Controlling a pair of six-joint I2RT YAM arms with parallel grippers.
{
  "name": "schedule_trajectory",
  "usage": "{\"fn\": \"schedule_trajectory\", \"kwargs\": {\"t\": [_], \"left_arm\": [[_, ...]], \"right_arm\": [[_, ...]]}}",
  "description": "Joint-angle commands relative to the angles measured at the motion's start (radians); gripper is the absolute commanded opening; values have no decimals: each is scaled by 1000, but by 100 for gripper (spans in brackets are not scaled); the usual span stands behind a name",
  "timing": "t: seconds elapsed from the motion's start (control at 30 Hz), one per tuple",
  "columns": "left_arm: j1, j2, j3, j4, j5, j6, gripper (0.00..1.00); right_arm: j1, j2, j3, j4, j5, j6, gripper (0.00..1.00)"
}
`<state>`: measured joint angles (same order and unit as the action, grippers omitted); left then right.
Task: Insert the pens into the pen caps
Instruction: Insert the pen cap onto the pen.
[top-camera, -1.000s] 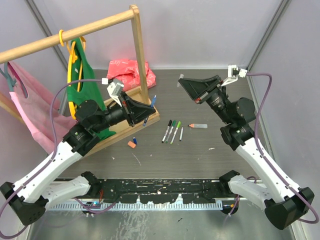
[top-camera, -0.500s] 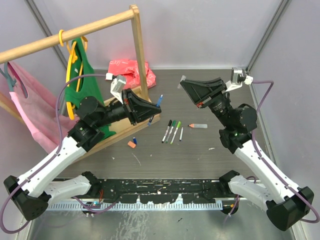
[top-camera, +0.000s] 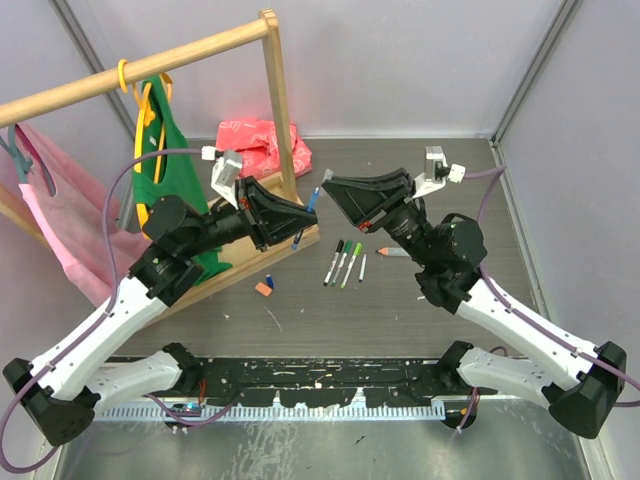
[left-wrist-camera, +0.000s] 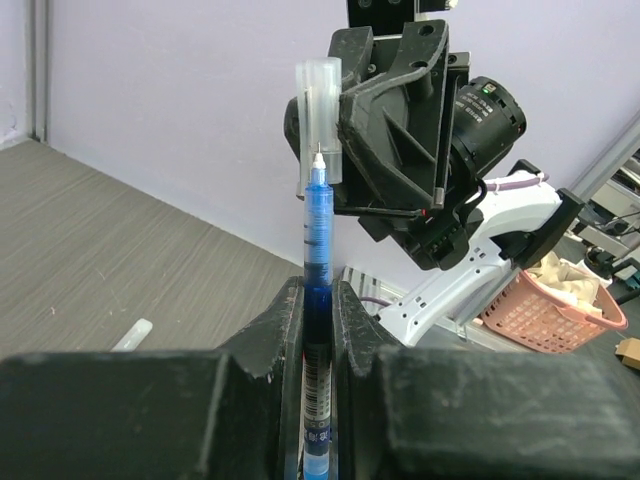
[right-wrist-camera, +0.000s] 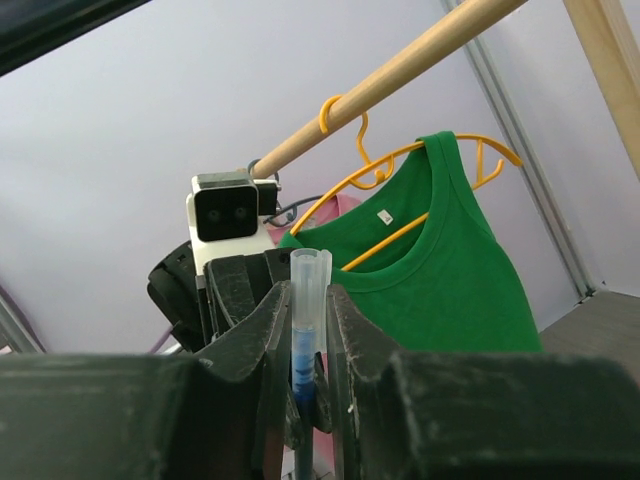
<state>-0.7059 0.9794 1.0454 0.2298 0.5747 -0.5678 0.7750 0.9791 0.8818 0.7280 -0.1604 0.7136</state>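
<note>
My left gripper (top-camera: 304, 211) is shut on a blue pen (left-wrist-camera: 317, 225) that points up out of its fingers (left-wrist-camera: 283, 320). My right gripper (top-camera: 331, 186) faces it, shut on a clear pen cap (right-wrist-camera: 309, 285). The cap (left-wrist-camera: 320, 118) is just off the pen's fine tip, and blue shows through the cap's lower end. Both are close together in mid-air above the table (top-camera: 315, 197). Several more pens (top-camera: 345, 263) lie side by side on the table, with an orange-tipped one (top-camera: 397, 251) to their right. An orange cap (top-camera: 263, 288) and a blue cap (top-camera: 270, 280) lie to the left.
A wooden clothes rack (top-camera: 279, 95) stands at the left on a wooden base (top-camera: 300, 240), with a green top (top-camera: 163, 150) on a yellow hanger and a pink garment (top-camera: 70, 225). A red bag (top-camera: 258, 145) lies behind it. Grey walls close in the table.
The right gripper has swung left with the cap and the left gripper has risen toward it. They were well apart; now the pen's tip is near the cap's mouth.
</note>
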Motion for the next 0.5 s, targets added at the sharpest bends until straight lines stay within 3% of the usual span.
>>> {"fn": "schedule_trajectory", "kwargs": {"t": [0.0,0.47], "left_arm": [[2,-42,17,38,-5,6,0],[3,-57,5,30,1,-10,0]], "right_arm": [[17,-10,54,50,75,-69,0],[17,8,114,53,108,-92,0]]}}
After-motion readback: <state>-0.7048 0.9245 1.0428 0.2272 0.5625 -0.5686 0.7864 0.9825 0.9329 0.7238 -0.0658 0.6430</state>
